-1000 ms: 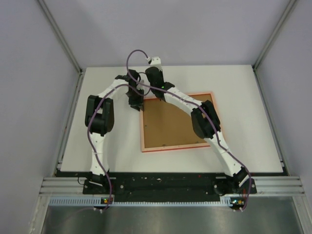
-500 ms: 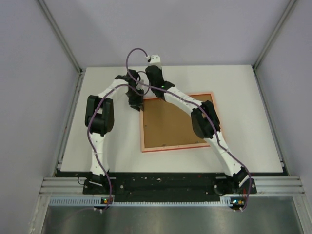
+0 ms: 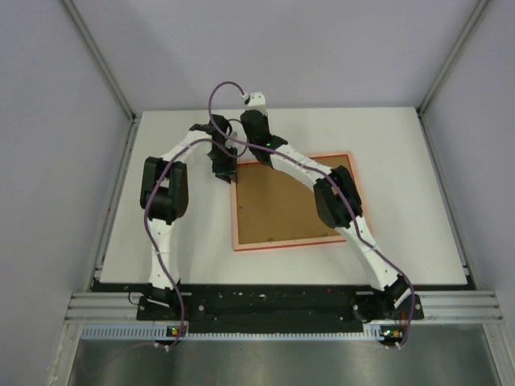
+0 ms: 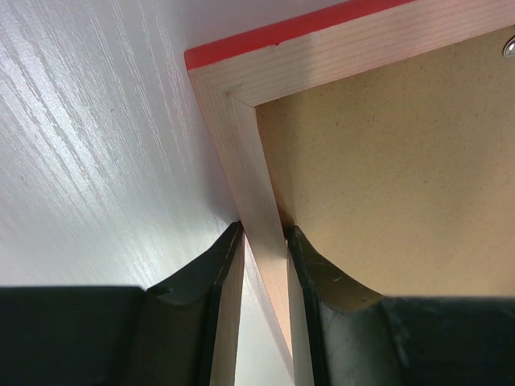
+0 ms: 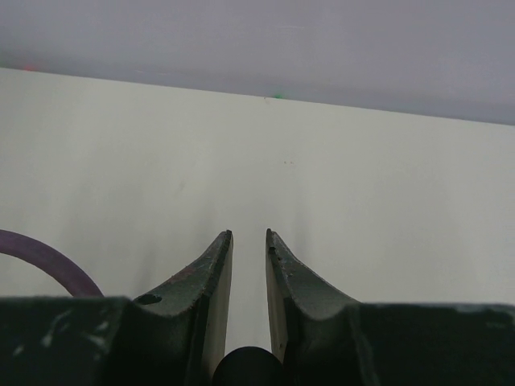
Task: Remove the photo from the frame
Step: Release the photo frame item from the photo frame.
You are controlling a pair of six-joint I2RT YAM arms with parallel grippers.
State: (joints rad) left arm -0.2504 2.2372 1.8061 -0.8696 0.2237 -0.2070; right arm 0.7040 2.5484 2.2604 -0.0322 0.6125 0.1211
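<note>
Frame (image 3: 282, 243) face-down: red edge, pale rim, brown backing board (image 3: 273, 209)

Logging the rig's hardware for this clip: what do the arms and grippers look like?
Both the left arm and right arm have white links with bulky black joint housings. A purple cable runs along each. The left gripper and right gripper have black, tapering fingers.

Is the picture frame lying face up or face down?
Face down. The frame lies flat with its brown backing board on top and its pale rim showing; no photo is visible.
</note>
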